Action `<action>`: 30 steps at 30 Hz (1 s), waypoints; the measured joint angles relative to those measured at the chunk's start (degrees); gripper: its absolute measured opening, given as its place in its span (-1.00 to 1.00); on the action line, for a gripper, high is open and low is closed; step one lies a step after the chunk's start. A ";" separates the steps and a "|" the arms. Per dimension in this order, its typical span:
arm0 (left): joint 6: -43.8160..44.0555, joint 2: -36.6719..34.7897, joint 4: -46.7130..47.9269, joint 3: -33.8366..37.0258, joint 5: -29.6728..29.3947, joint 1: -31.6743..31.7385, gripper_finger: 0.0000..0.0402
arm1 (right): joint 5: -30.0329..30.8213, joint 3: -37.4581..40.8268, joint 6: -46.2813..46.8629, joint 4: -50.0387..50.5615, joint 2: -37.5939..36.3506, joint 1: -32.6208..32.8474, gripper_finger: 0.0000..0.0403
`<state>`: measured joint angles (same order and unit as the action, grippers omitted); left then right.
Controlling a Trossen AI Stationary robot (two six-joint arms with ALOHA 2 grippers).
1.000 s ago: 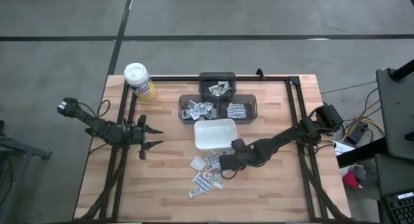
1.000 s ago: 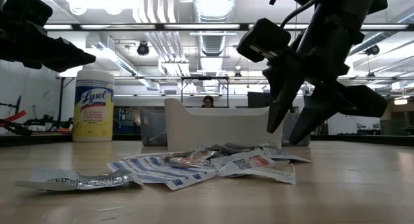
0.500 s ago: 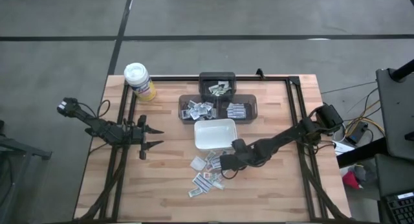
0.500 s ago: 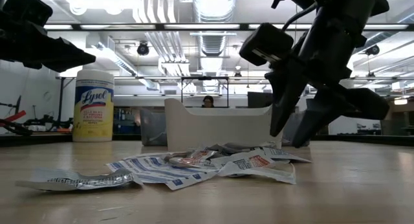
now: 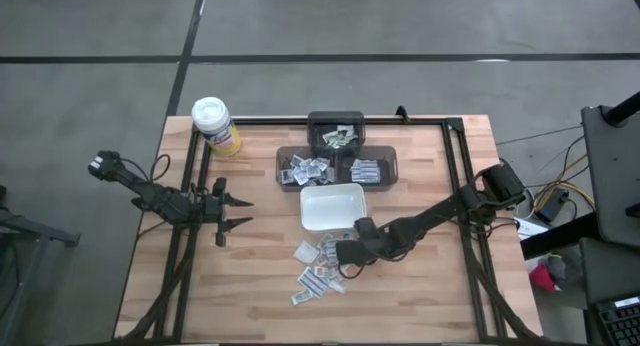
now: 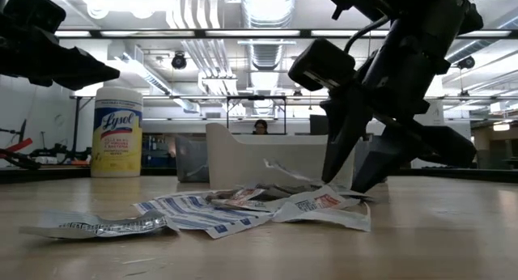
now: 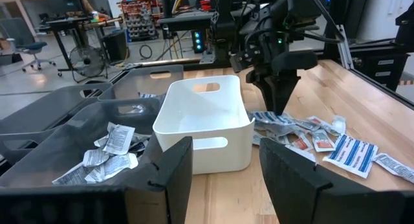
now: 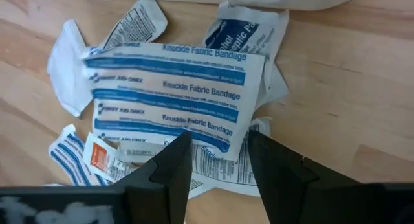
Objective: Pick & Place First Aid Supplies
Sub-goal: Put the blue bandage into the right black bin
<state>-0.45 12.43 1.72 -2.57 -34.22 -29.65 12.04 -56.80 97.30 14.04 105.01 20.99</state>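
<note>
High view: The right gripper sits just below centre frame, over the right edge of the loose pile of first aid packets on the wooden table. Its jaws are spread and hold nothing. The left gripper hangs at centre left, well apart from the pile, jaws spread and empty. The white dish lies just above the pile. Three dark bins stand above the dish at upper centre and already contain packets. A yellow canister stands at upper left.

Low view: The right gripper descends at centre right, tips at or just above the packets; contact cannot be confirmed. The dish stands directly behind the pile.

Left wrist view: The spread fingers frame the dish at centre; the packets lie at right, under the other arm.

Right wrist view: The spread fingers straddle the lower edge of a strip of knuckle fabric bandages, centre frame, overlapping other packets.

Step in hand: approach for a pick. The next move calls for lowering onto a packet edge and closing. Risk: the packets are thin, flat and overlapped, so the jaws may slide over them or lift several. The dish wall stands close beside the pile and limits approach from that side.
</note>
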 joint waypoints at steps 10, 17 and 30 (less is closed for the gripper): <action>0.00 0.00 0.09 -0.02 0.00 0.00 -0.12 | 1.63 0.00 0.04 0.17 0.00 0.00 -0.41; 0.00 0.00 0.09 -0.02 0.00 0.00 -0.12 | 1.63 0.00 -0.25 0.27 0.00 0.00 -0.58; 0.02 0.00 0.07 -0.02 0.00 0.02 -0.12 | 1.39 -0.04 -1.80 0.33 -0.26 0.00 -0.84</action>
<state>-0.43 12.43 1.78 -2.59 -34.22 -29.63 13.43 -56.84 95.51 14.37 104.75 20.99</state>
